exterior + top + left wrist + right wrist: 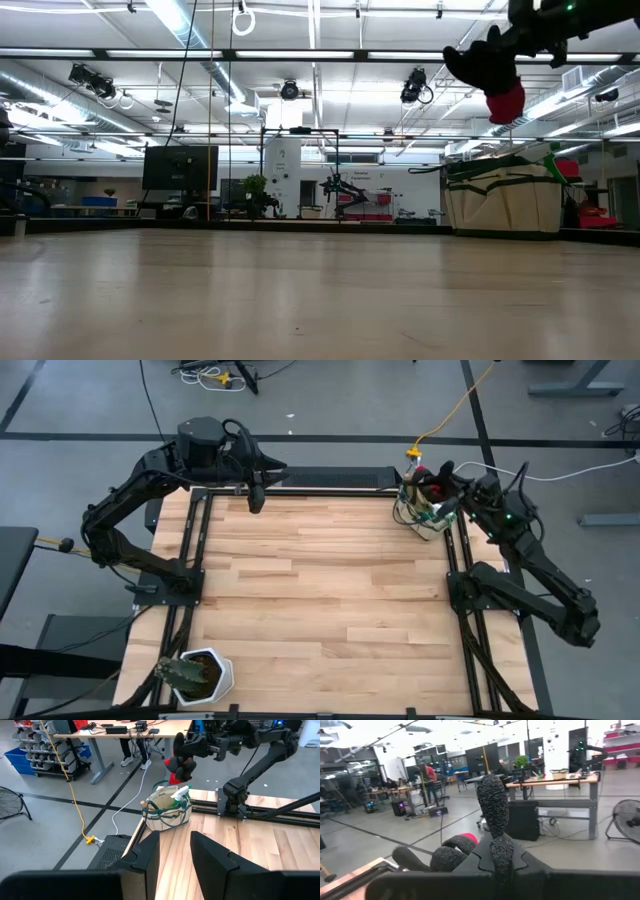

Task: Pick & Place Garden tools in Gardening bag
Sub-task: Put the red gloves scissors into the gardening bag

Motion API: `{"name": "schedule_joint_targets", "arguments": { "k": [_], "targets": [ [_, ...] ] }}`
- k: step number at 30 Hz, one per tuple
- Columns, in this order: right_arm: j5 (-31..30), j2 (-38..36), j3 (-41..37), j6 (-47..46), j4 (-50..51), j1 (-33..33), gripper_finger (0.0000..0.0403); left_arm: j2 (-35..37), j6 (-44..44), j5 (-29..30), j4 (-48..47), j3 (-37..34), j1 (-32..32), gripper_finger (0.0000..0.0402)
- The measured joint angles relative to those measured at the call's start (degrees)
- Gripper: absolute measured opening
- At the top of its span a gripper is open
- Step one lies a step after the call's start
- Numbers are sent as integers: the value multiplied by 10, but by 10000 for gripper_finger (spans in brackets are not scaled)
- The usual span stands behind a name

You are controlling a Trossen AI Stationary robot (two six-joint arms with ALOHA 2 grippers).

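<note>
While held, glove [505, 100] fills right end effector [495, 68].

Two black, angular jointed arms with looping cables; a small green light glows on the right one

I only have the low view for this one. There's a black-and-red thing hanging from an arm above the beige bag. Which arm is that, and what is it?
Observer: It's the right pincer, shut on the glove, which is black with a red cuff.
Operator: Is it lined up over the bag?
Observer: From overhead the glove sits over the gardening bag, at the table's far right corner.
Operator: Anything in the bag already?
Observer: Yes, the left wrist view shows a green spray bottle sticking out of it.
Operator: I can't see the left arm at all.
Observer: The left pincer waits at the far left edge, holding nothing.
</note>
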State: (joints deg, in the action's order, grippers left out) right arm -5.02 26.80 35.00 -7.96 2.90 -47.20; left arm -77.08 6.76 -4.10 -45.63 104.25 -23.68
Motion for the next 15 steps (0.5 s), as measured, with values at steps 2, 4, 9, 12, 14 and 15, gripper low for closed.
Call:
{"name": "schedule_joint_targets", "arguments": {
  "k": [2,4,9,12,14,15],
  "targets": [
    [0,5,0,0,0,-9,0,0,0,0,0,0,0,115],
    [0,14,0,0,-1,-18,0,0,0,0,0,0,0,115],
    [-4,39,0,6,-9,-45,0,0,0,0,0,0,0,115],
    [-5,53,0,10,-20,-56,0,0,0,0,0,0,0,115],
    [-5,61,0,11,-25,-59,0,0,0,0,-1,0,0,115],
    [-5,65,0,11,-28,-59,0,0,0,0,-1,0,0,115]
  ]
}}
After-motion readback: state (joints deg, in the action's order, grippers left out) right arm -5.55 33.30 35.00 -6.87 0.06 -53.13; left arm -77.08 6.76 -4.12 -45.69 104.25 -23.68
